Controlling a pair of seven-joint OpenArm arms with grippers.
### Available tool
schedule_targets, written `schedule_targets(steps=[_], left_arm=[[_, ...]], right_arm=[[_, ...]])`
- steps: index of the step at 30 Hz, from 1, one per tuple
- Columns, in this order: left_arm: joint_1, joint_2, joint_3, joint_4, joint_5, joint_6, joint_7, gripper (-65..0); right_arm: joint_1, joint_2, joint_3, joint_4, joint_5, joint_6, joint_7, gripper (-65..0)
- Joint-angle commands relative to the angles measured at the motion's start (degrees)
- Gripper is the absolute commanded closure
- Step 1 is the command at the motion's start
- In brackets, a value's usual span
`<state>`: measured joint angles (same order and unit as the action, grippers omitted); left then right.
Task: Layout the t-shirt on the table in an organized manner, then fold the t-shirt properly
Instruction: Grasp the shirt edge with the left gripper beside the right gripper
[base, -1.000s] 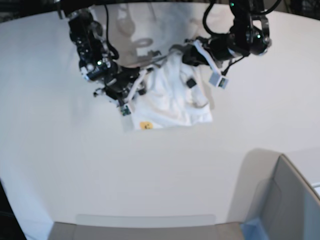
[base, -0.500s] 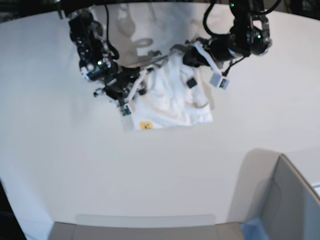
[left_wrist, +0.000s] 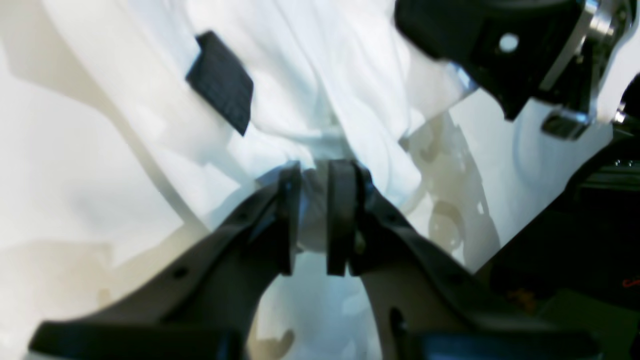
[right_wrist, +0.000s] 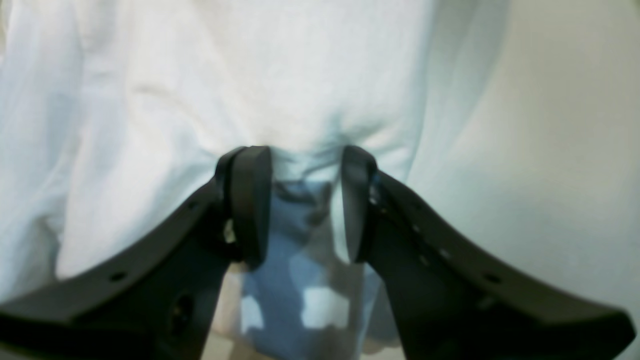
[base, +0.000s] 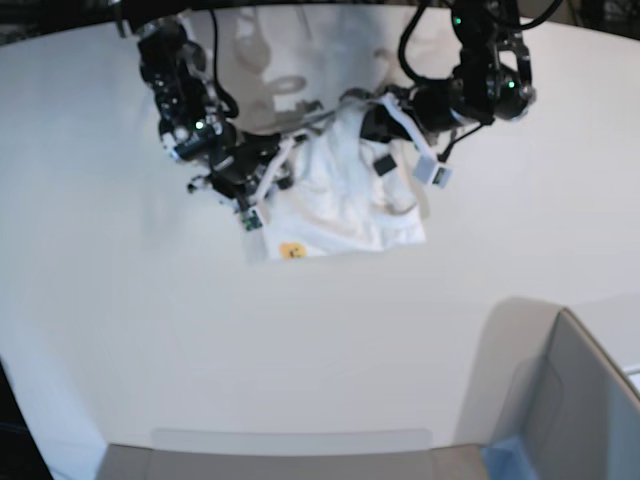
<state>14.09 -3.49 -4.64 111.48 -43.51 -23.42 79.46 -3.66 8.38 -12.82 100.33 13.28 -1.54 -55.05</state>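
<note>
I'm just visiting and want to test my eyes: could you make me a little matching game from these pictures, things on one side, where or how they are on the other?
Things:
1. white cloth t-shirt
2. small black tag
3. left gripper
4. grey box with a blue corner

States:
A. near corner of the white table
B. bunched between both arms
C. hovering over the cloth
D. lying on the cloth

Pairs: 1-B, 2-D, 3-C, 4-A

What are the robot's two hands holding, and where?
Neither holds the t-shirt. The left tool hovers over a bunched fold near the black tag; the right tool hovers over a bunched edge.
</note>
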Motion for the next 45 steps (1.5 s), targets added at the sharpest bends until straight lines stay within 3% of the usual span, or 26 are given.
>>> schedule_targets(steps=[1, 11, 16, 26, 34, 40, 45], left_arm=[[-0.2, 0.1, -0.1, 0.9, -0.9, -0.2, 0.5, -7.0], [-0.2, -0.3, 0.3, 0.4, -0.8, -0.2, 0.5, 0.0], [-0.9, -0.5, 0.4, -1.3, -0.6, -0.2, 0.5, 0.0], [-4.3, -5.9, -0.1, -1.3, -0.6, -0.1, 0.5, 0.0], [-4.6, -5.9, -0.2, -1.2, -0.6, -0.1, 0.5, 0.0], [-4.1, -4.4, -8.8, 1.8, -0.7, -0.1, 0.5, -14.7], [-3.8, -3.7, -13.2, 2.7, -0.9, -0.1, 0.5, -15.9]], right_arm=[[0.6, 0.1, 0.0, 1.0, 0.4, 0.3, 0.6, -24.3], [0.3, 0.1, 0.0, 1.0, 0.4, 0.3, 0.6, -24.3], [0.2, 0.1, 0.0, 1.1, 0.3, 0.3, 0.6, -24.3], [-0.4, 0.1, 0.3, 1.2, 0.2, 0.3, 0.7, -24.3], [-0.4, 0.1, 0.3, 1.2, 0.2, 0.3, 0.7, -24.3], [-0.4, 0.2, 0.1, 1.0, 0.1, 0.3, 0.7, -24.3], [-0.3, 0.2, 0.0, 0.8, 0.1, 0.3, 0.7, -24.3]])
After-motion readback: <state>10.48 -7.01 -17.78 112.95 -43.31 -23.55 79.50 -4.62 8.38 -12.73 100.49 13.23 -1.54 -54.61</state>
